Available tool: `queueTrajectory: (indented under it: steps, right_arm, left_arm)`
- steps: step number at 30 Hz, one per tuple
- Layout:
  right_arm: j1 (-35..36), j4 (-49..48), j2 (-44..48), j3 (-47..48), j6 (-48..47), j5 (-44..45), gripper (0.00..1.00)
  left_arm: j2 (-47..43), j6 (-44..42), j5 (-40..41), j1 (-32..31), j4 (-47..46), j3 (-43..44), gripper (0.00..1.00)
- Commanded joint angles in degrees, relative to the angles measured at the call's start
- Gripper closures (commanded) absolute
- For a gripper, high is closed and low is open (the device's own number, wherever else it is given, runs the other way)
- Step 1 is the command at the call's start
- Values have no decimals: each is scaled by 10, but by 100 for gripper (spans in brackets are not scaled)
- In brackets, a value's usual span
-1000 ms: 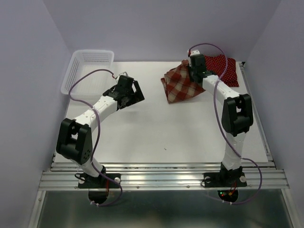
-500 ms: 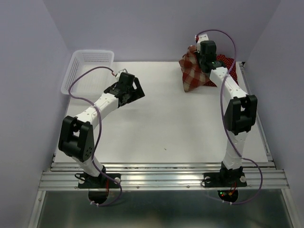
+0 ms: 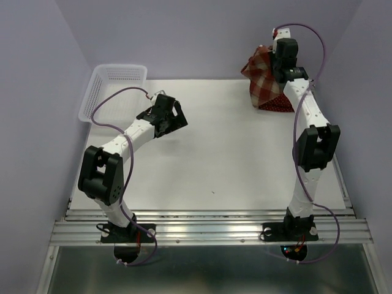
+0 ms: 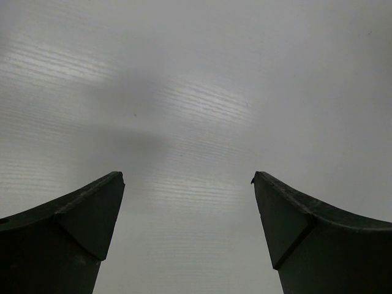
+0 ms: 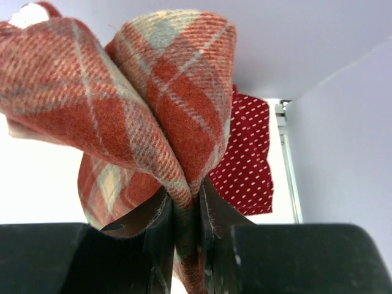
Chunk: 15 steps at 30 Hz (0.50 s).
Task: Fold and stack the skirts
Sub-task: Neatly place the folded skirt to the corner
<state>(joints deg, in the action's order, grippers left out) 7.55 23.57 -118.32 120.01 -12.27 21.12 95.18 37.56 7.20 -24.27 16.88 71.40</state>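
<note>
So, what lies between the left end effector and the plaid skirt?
Only bare table lies between the left end effector and the plaid skirt, seen in the top view.

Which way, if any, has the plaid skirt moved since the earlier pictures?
Yes. The plaid skirt, clamped in the right gripper, has gone rightward and farther back, away from the white basket.
</note>
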Motion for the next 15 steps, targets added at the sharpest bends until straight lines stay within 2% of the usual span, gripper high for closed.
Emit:
queueTrajectory:
  steps: [1, 4, 5, 9, 15]
  right_arm:
    - [-31, -22, -16, 56, 23, -10, 99]
    - [-51, -19, -36, 81, 32, -23, 99]
    - [-91, -18, -66, 85, 58, -86, 99]
    - [-129, -19, -117, 108, 108, -154, 99]
    - [-183, -59, -194, 155, 153, -184, 93]
  left_arm:
    - [4, 1, -1, 5, -13, 36, 1]
    - [18, 1, -5, 4, -9, 45, 1]
    - [37, 2, -15, 4, -5, 60, 1]
    - [56, 3, -18, 4, 3, 76, 1]
    - [83, 1, -19, 4, 17, 110, 1]
